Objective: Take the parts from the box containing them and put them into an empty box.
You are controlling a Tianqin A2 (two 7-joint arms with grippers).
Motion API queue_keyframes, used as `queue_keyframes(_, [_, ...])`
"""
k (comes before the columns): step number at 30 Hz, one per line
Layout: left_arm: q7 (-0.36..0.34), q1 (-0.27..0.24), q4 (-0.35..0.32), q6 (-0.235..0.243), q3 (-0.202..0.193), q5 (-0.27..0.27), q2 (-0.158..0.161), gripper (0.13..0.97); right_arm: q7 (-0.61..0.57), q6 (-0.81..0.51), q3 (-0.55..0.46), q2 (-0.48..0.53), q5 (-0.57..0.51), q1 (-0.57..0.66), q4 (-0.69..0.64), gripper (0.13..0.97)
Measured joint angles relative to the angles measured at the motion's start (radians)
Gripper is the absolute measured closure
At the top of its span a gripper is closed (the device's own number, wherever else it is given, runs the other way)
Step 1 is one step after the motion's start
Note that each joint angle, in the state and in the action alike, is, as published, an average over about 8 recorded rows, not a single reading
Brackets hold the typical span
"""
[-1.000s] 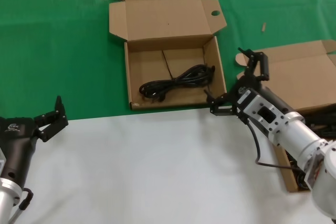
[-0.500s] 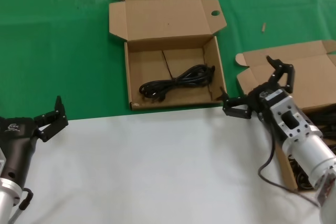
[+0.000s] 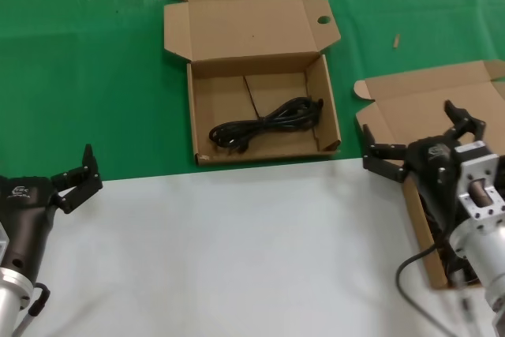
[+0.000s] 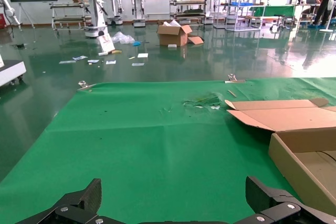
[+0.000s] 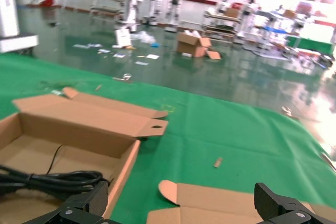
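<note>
A brown box with a round hole in its lid flap [image 3: 260, 108] sits on the green cloth [image 3: 79, 76], in the far middle. Its lid is folded back and the box is open. One black cord [image 3: 264, 125] lies inside it in a long loose bundle. It lies on the floor of the box, toward the near side. The right wrist view shows this cord [image 5: 47, 179] too, inside the same box [image 5: 79, 129].

A second brown box with a plain lid [image 3: 442, 116] is on the right. Its lid is open too. A small round tab sticks out at the lid's left corner. More black cords [image 3: 438, 211] can be seen in it, mostly hidden behind the right arm.

The right gripper [image 3: 424, 138] is over the left edge of the plain box. Its two fingers are spread wide apart and hold nothing. The cord in the holed box is well off to its left. The cords in the plain box are just near it, on the robot's side.

The left gripper [image 3: 75, 175] is at the near left, where the green cloth meets the white table [image 3: 237, 250]. Its fingers are spread too and hold nothing. It is well apart from both boxes.
</note>
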Motion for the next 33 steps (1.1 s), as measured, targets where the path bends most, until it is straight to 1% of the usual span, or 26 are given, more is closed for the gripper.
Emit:
queue_keyframes(4, [0.000,0.000,0.000,0.000,0.000,0.000,0.000,0.132,0.067,0.032,0.008,0.002,0.002,-0.032,0.036,0.129])
queue_keyframes(8, [0.000,0.000,0.000,0.000,0.000,0.000,0.000,0.132,0.100,0.048,0.012,0.004,0.003,-0.048,0.053,0.129])
queue_keyframes(33, [0.000,0.000,0.000,0.000,0.000,0.000,0.000,0.132,0.104,0.050,0.012,0.004,0.003,-0.050,0.056,0.129])
